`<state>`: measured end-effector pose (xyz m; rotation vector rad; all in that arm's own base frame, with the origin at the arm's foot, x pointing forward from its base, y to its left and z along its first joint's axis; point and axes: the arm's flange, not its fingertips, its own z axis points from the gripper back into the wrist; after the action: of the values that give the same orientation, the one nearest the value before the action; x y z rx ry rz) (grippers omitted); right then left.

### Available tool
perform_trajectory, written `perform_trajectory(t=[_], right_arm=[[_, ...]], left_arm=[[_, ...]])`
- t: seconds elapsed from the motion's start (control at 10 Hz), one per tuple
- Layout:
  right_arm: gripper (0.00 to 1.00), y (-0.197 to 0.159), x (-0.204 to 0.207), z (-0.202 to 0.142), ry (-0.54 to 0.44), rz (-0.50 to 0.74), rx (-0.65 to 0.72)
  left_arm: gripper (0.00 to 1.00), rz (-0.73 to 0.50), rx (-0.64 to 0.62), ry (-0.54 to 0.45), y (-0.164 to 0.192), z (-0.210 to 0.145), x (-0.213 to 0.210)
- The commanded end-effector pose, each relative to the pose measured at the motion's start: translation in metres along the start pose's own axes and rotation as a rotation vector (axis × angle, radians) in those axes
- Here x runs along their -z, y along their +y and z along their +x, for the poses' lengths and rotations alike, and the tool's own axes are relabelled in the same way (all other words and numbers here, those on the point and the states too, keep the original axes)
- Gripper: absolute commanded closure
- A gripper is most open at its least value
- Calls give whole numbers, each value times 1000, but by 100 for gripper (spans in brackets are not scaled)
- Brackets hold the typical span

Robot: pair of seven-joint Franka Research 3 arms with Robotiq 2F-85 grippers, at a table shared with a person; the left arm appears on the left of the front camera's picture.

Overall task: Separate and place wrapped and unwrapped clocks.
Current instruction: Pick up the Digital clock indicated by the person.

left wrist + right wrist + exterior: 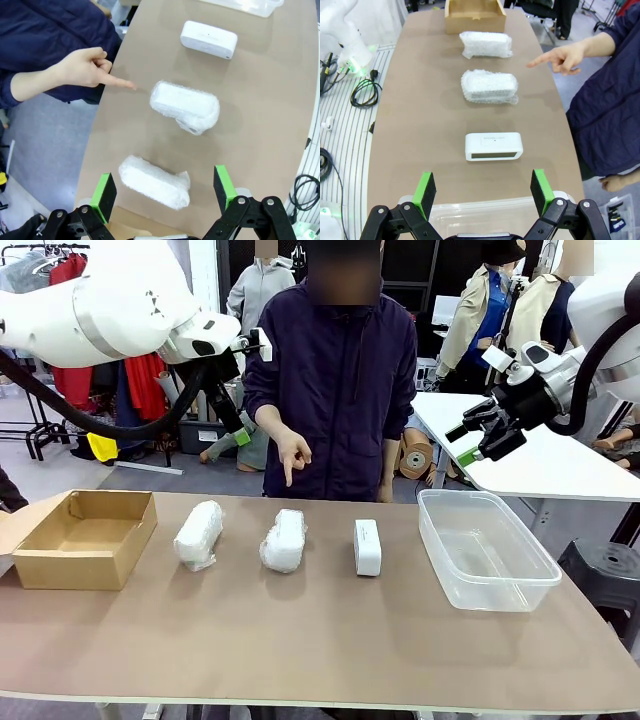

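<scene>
1. Left jaws are spread wide and empty, raised above the desk [300, 640].
2. Right jaws are also released and empty, high at the right.
3. 1 wrapped clock [199, 533] lies near the cardboard box [50, 570]; the second wrapped clock [284, 539] lies mid-desk.
4. The unwrapped clock [367, 546] sits between the second wrapped clock and the clear tub [485, 550].
5. A person's hand [292, 455] points down from the far side.

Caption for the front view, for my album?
A person's hand points toward the middle wrapped clock, flanked by the left wrapped clock and the unwrapped clock, between cardboard box and clear tub.
</scene>
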<state>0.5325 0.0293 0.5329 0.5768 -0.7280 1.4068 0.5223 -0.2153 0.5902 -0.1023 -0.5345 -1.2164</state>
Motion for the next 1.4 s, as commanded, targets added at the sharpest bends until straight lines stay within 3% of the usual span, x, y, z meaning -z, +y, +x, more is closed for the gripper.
perform_trajectory(t=[0.0,0.4,0.6,0.7,1.3], right_arm=[[0,1,-1,2,-6,-1,-3],[0,1,-1,2,-6,-1,-3],[0,1,-1,2,-6,-1,-3],[0,1,-1,2,-6,-1,-3],[0,1,-1,2,-6,-1,-3]], left_arm=[[0,54,-143,56,-6,9,4],[0,108,-466,161,-50,39,42],[0,103,-648,260,-63,53,76],[0,156,-705,262,-64,57,93],[0,160,-923,318,-54,70,170]])
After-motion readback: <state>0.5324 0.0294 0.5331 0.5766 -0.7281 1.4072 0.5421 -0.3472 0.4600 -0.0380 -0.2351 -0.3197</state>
